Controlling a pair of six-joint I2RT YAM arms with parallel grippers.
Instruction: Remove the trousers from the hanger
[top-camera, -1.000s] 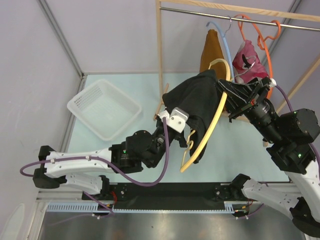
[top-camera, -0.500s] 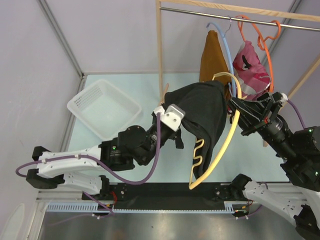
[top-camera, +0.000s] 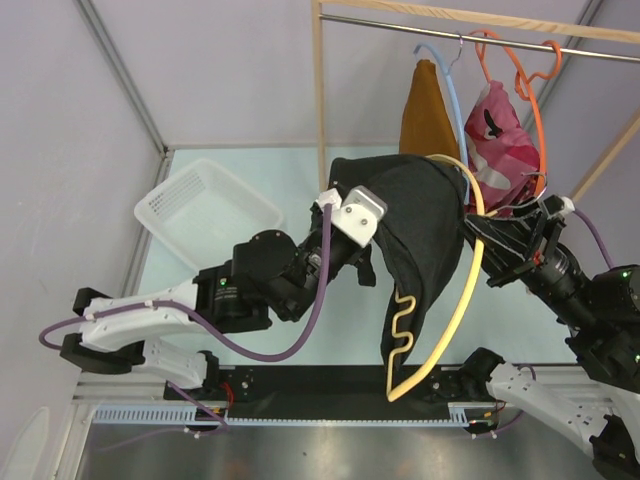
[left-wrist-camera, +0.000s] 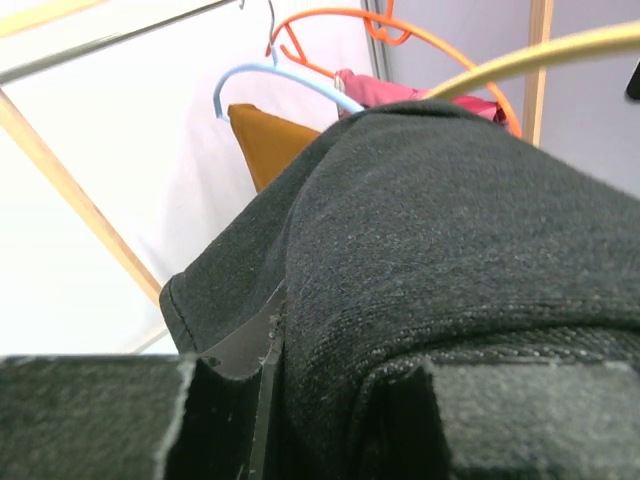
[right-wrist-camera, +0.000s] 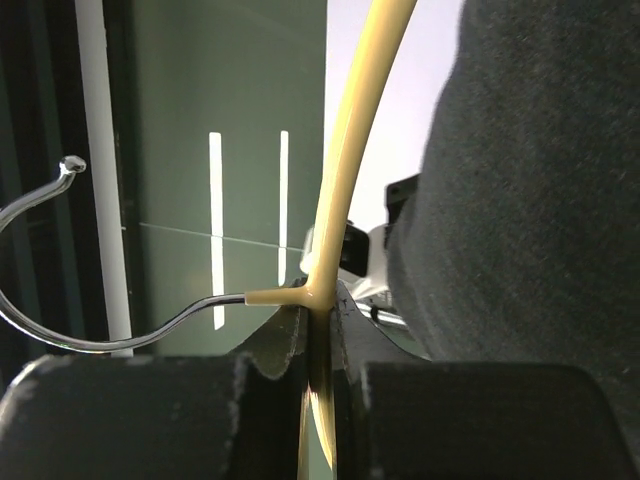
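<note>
The black trousers (top-camera: 420, 240) hang draped over the pale yellow hanger (top-camera: 465, 290), held in mid-air above the table. My left gripper (top-camera: 370, 258) is shut on a fold of the trousers at their left side. In the left wrist view (left-wrist-camera: 320, 400) the black fabric (left-wrist-camera: 450, 250) fills the frame between the jaws. My right gripper (top-camera: 473, 232) is shut on the hanger at its neck, as the right wrist view (right-wrist-camera: 320, 340) shows. There the yellow bar (right-wrist-camera: 350, 150) rises from the jaws, the metal hook (right-wrist-camera: 60, 320) curves left, and the trousers (right-wrist-camera: 530, 200) are at the right.
A white basket (top-camera: 207, 217) sits on the table at the left. A wooden rack post (top-camera: 320, 100) and metal rail (top-camera: 450, 30) stand behind. On the rail hang a blue hanger (top-camera: 447, 80) with a mustard garment (top-camera: 425, 110) and an orange hanger (top-camera: 530, 90) with a pink garment (top-camera: 497, 125).
My left gripper has lifted the trousers up and back. My right gripper has drawn the hanger rightward and nearer, its lower end swinging toward the near edge. More hanger shows below the trousers.
</note>
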